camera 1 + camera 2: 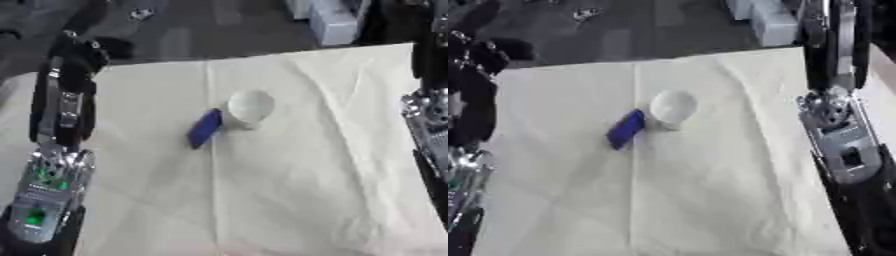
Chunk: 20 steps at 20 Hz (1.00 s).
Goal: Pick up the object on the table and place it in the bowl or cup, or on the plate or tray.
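Note:
A flat blue object (205,128) lies tilted on the cream cloth, its upper end right beside a white cup (249,107) that stands upright near the table's middle. My left hand (63,107) hangs at the left edge of the table, well left of the blue object, fingers pointing away and relaxed, holding nothing. At the right edge my right hand (837,60) is raised with straight fingers, far right of the cup and empty.
The cream cloth (289,190) covers the table and is creased down the middle. White boxes (332,20) sit on the dark floor beyond the far edge. Broad bare cloth stretches in front of the cup.

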Each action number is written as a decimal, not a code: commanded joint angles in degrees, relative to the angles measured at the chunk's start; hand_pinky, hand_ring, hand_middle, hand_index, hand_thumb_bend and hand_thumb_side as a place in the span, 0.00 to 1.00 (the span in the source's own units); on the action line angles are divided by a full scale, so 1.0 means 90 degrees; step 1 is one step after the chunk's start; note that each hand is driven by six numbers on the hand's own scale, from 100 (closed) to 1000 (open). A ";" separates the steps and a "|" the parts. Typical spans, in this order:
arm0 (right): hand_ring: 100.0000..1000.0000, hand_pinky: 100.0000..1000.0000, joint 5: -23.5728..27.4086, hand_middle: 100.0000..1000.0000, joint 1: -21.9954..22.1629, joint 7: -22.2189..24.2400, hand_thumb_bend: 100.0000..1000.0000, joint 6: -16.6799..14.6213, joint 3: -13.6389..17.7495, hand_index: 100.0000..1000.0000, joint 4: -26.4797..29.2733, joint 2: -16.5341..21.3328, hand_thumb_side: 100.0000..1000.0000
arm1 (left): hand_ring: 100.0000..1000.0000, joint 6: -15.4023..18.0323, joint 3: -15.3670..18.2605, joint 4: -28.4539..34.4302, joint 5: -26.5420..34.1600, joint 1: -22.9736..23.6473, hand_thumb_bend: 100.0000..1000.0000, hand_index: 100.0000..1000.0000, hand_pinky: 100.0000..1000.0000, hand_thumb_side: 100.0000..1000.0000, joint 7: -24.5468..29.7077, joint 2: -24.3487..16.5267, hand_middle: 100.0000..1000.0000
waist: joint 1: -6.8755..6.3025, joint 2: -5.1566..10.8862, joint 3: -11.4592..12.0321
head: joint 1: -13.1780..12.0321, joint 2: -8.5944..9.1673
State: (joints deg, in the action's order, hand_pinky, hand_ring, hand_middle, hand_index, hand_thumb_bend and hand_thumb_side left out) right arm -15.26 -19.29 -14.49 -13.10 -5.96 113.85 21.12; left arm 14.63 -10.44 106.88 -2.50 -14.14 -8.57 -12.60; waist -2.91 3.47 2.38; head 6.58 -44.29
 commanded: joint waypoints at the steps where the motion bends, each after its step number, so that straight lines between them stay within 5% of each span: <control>1: 0.50 0.46 -0.0029 0.51 -0.0120 -0.0025 0.00 -0.0001 0.0072 0.63 0.0083 0.0016 0.94 | 0.61 -0.0003 0.0056 0.0087 -0.0020 -0.0058 0.52 0.85 0.56 0.89 -0.0016 -0.0150 0.88 | 0.0006 0.0057 0.0007 | 0.0038 0.0081; 4: 0.50 0.46 -0.0025 0.51 -0.0114 -0.0033 0.00 0.0004 0.0079 0.63 0.0083 0.0006 0.94 | 0.61 -0.0003 0.0064 0.0088 -0.0022 -0.0052 0.52 0.85 0.56 0.89 -0.0022 -0.0150 0.88 | 0.0008 0.0065 0.0014 | -0.0007 0.0218; 12: 0.49 0.46 -0.0027 0.51 -0.0102 -0.0040 0.00 0.0013 0.0087 0.63 0.0083 0.0009 0.94 | 0.61 -0.0058 0.0149 0.0073 -0.0246 -0.0098 0.55 0.85 0.57 0.87 -0.0199 -0.0153 0.87 | 0.0018 0.0075 0.0000 | 0.0017 0.0026; 20: 0.49 0.46 -0.0022 0.51 -0.0046 -0.0019 0.00 0.0057 0.0076 0.63 0.0083 0.0026 0.93 | 0.61 -0.0953 0.0253 -0.0798 -0.1750 -0.0919 0.54 0.83 0.57 0.85 -0.0984 -0.0269 0.86 | -0.0015 0.0123 -0.0048 | -0.0004 0.0019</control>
State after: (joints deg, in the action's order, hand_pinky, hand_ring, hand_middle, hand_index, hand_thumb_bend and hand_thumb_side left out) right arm -15.27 -19.24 -14.69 -12.67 -5.63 113.85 20.69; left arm 7.17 -8.56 100.57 -16.27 -21.27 -16.75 -13.41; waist -3.13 4.08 1.91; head 6.60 -44.29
